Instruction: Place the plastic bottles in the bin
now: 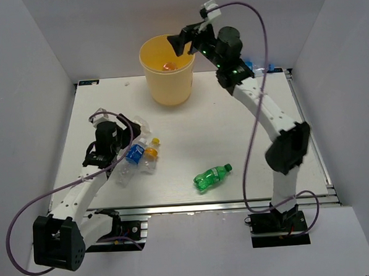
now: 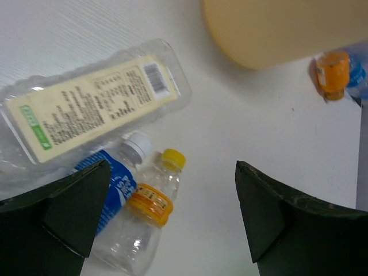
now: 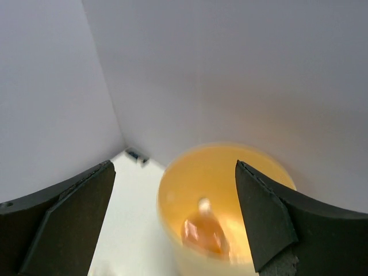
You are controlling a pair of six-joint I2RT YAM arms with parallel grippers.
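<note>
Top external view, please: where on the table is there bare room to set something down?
The widest bare patch of the table lies between the bin, the green bottle and the right arm. The left side is crowded: the bunched bottles lie beside the left arm.

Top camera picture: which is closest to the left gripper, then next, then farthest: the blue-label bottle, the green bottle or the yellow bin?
From the left gripper:
1. Clear plastic bottle with a blue label, right beside it.
2. Round pale yellow plastic bin, at the back.
3. Green plastic bottle, front, toward the right.
</note>
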